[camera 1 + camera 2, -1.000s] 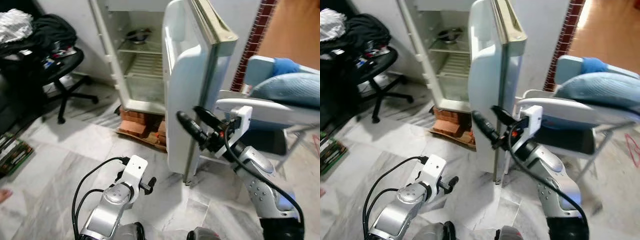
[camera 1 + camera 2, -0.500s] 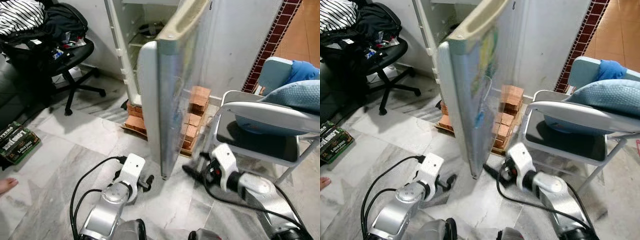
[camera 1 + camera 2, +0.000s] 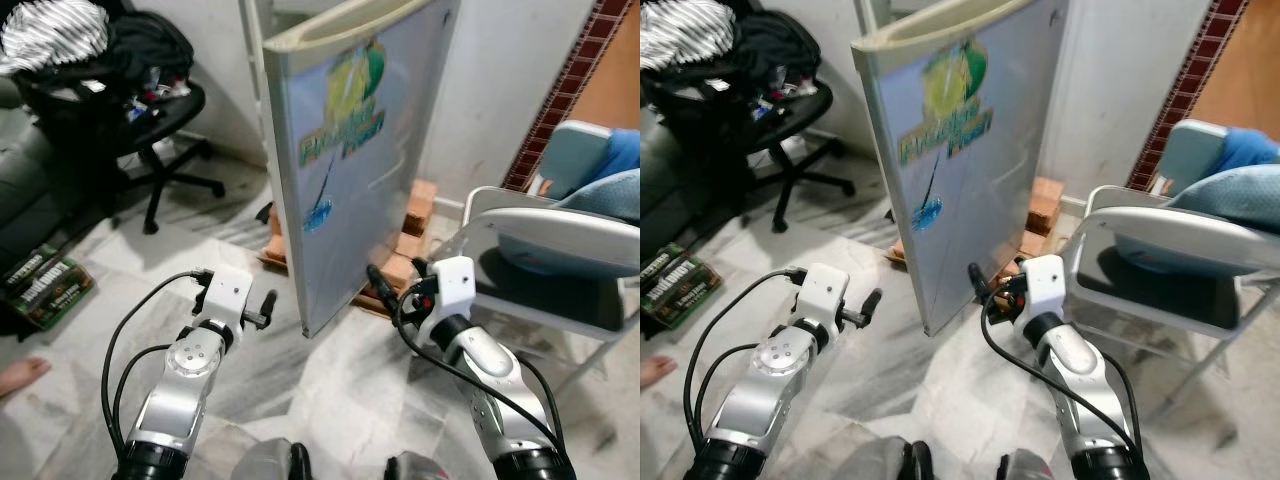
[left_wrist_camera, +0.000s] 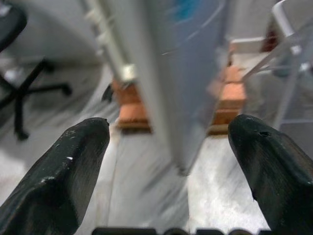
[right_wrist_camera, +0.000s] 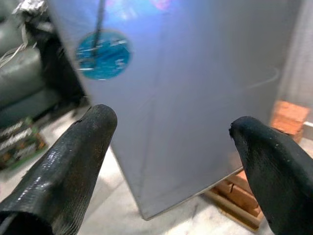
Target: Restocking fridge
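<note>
The fridge door [image 3: 360,150] is swung most of the way round and shows me its grey outer face with green and blue stickers. Behind its top left edge stands the white fridge body [image 3: 252,60]. My right gripper [image 3: 396,284] is low by the door's bottom right corner, open with nothing between its fingers. The right wrist view has the door face [image 5: 195,88] close ahead of the right gripper [image 5: 172,116]. My left gripper [image 3: 264,306] hovers left of the door's bottom edge, open and empty. In the left wrist view the left gripper [image 4: 171,122] faces the door's edge [image 4: 171,88].
Red bricks [image 3: 418,205] prop the fridge off the marble floor. A folding chair [image 3: 540,230] with a blue cushion stands close on the right. A black office chair [image 3: 130,100] piled with clothes is at the left, a green box [image 3: 45,285] lies on the floor, and a person's foot [image 3: 22,375] is nearby.
The fridge door has swung from wide open toward shut, hiding the shelves. My right gripper dropped from the door's edge to its bottom corner. The camera view shifted too.
</note>
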Available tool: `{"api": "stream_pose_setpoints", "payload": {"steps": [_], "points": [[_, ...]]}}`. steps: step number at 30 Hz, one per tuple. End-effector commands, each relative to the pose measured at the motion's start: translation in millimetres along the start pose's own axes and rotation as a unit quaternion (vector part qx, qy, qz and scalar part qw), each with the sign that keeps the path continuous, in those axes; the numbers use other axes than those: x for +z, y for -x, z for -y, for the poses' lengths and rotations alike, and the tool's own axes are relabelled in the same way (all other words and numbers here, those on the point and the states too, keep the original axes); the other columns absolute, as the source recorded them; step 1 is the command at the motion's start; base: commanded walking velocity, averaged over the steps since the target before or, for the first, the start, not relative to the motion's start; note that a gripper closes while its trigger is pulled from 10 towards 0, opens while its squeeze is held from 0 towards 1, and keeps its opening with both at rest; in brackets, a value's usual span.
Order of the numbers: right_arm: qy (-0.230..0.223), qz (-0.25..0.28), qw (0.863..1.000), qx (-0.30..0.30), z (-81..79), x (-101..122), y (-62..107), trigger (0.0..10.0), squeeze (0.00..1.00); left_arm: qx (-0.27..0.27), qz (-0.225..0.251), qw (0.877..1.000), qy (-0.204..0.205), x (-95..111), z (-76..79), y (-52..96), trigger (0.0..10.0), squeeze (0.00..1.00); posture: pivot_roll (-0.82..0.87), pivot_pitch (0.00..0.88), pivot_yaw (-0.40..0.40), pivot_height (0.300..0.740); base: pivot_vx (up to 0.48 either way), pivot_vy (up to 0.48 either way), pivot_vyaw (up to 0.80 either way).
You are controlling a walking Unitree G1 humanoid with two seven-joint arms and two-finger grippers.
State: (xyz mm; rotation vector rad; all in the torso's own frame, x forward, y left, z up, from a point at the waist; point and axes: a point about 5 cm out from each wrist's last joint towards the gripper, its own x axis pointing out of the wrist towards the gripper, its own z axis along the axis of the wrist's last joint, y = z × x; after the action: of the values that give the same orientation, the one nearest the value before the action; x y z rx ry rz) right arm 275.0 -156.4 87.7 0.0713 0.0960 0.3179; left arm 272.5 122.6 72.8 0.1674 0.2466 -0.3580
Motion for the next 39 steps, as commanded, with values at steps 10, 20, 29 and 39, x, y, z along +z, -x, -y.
{"api": "stream_pose_setpoints", "payload": {"steps": [10, 20, 29, 39], "points": [[-0.001, 0.022, 0.998, -0.051, 6.4, 1, 2.0, 10.0, 0.00, 0.046, 0.048, 0.998, -0.020, 6, -7.4, 0.7, 10.0, 0.00, 0.00, 0.086, 0.070, 0.740, 0.000, 0.480, -0.32], [0.008, 0.053, 0.997, -0.052, 5.1, 11, -2.2, 10.0, 0.00, 0.114, 0.077, 0.990, 0.012, 8, -20.0, 3.7, 10.0, 0.00, 0.01, 0.087, 0.067, 0.740, 0.000, 0.480, -0.70], [-0.002, 0.065, 0.996, -0.067, 7.9, 15, -5.4, 10.0, 0.00, 0.123, 0.091, 0.988, 0.027, 10, -22.3, 4.1, 10.0, 0.00, 0.01, 0.083, 0.057, 0.740, 0.000, 0.480, -0.11], [0.007, 0.065, 0.996, -0.061, 7.1, 14, -7.0, 10.0, 0.00, 0.125, 0.098, 0.987, 0.037, 10, -22.8, 4.6, 10.0, 0.00, 0.02, 0.077, 0.046, 0.740, 0.000, 0.480, -0.32]]}}
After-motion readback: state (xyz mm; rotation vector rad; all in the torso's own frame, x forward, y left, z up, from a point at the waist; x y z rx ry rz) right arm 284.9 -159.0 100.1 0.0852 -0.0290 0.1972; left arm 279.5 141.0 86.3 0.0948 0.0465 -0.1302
